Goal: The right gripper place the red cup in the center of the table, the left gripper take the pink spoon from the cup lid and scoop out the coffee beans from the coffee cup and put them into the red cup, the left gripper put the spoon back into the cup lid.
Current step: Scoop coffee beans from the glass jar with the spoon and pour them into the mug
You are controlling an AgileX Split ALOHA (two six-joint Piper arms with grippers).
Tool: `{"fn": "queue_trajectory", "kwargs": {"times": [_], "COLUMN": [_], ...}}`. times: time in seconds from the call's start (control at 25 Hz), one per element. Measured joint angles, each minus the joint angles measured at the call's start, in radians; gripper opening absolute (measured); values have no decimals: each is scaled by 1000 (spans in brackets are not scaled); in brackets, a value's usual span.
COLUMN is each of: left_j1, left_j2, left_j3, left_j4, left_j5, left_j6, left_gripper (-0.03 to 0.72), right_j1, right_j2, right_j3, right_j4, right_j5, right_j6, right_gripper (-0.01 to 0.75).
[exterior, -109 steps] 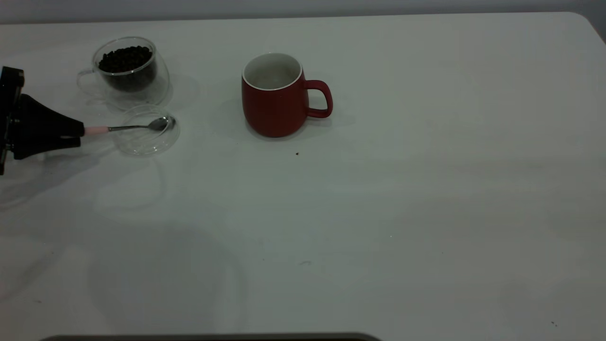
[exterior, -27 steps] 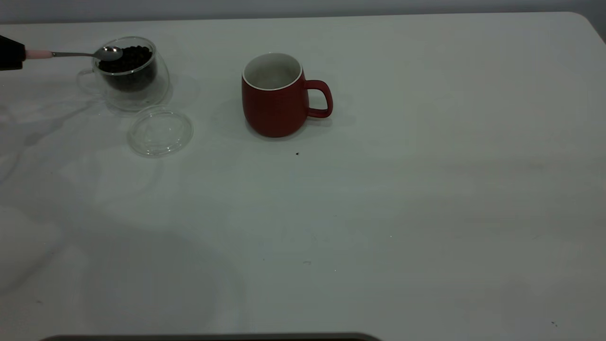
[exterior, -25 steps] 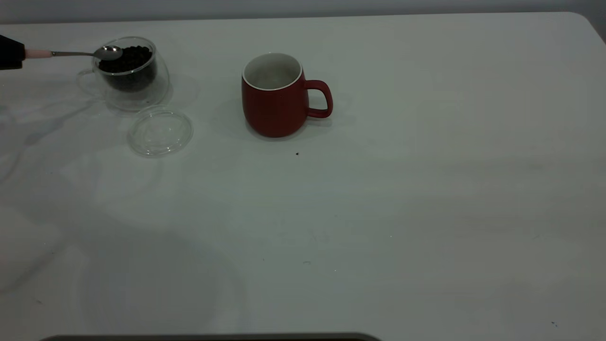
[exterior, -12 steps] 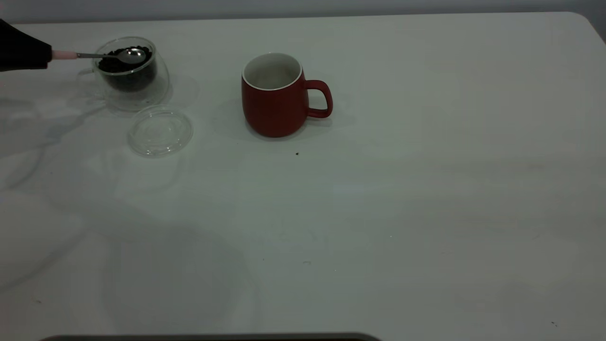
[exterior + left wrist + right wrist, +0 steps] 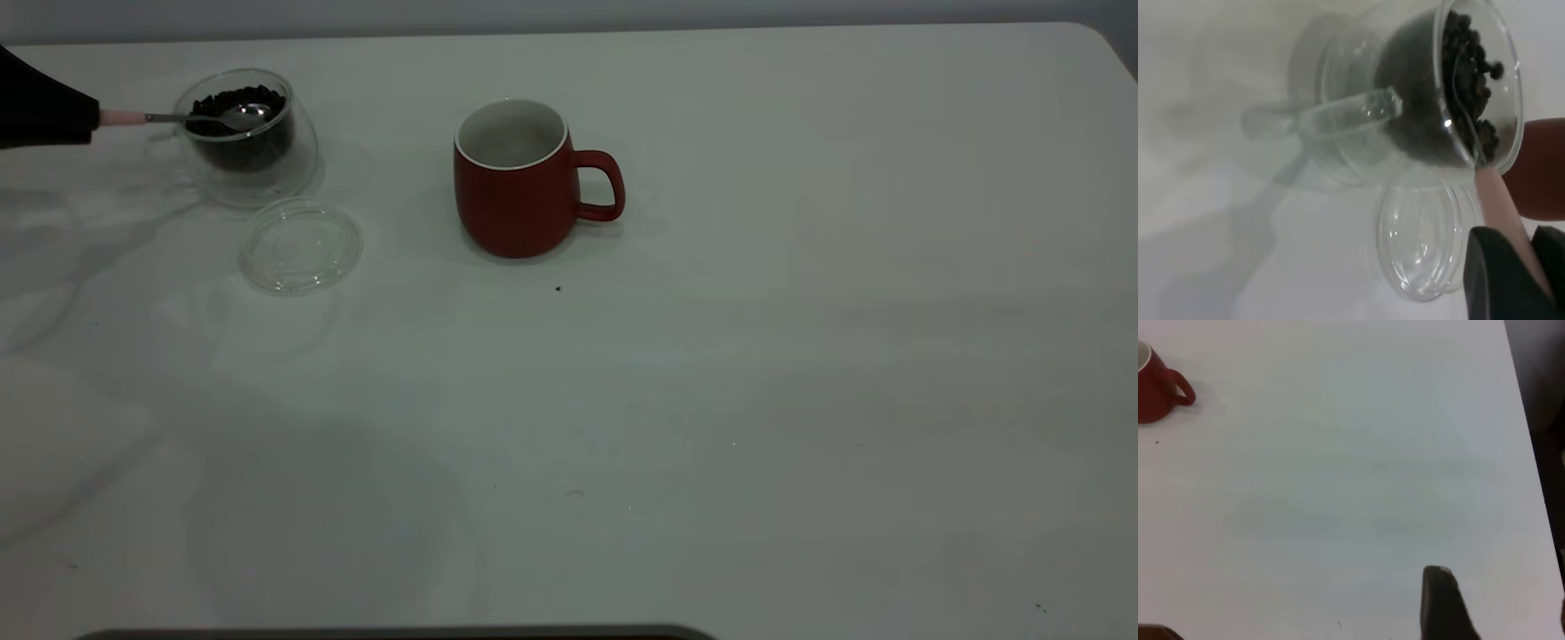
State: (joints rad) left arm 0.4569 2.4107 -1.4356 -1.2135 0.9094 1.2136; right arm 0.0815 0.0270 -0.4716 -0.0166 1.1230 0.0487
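Note:
At the table's far left edge my left gripper [image 5: 55, 116] is shut on the pink spoon [image 5: 123, 117] by its handle. The spoon's metal bowl [image 5: 248, 114] lies among the coffee beans [image 5: 233, 100] inside the clear coffee cup [image 5: 246, 138]. In the left wrist view the pink handle [image 5: 1500, 207] runs from my black fingers [image 5: 1498, 280] over the cup's rim into the beans [image 5: 1468, 73]. The cup lid [image 5: 300, 246] lies bare in front of the cup. To the right stands the red cup [image 5: 516, 178], upright, white inside. My right gripper [image 5: 1503, 613] hangs open over bare table, far from the red cup [image 5: 1155, 387].
The white table [image 5: 756, 356] stretches wide to the right and front of the red cup, with a dark speck [image 5: 558, 288] near the cup's base. The table's right edge [image 5: 1531, 467] shows in the right wrist view.
The spoon left the lid and rose to the coffee cup. Then its bowl moved right across the rim and dipped down into the beans.

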Motion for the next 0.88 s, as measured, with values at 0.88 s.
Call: {"fn": "queue_trajectory", "kwargs": {"times": [0.88], "left_j1": [0], "left_j2": [21], "left_j3": [-1], "left_j4": [-5], "left_j5": [44], "left_j6": [-258], "left_gripper": [127], "right_j1": [0], "right_j2": [0], "right_j3": [0], "right_j4": [0], "right_j5": [0], "right_j6": [1], "right_gripper": [452]}}
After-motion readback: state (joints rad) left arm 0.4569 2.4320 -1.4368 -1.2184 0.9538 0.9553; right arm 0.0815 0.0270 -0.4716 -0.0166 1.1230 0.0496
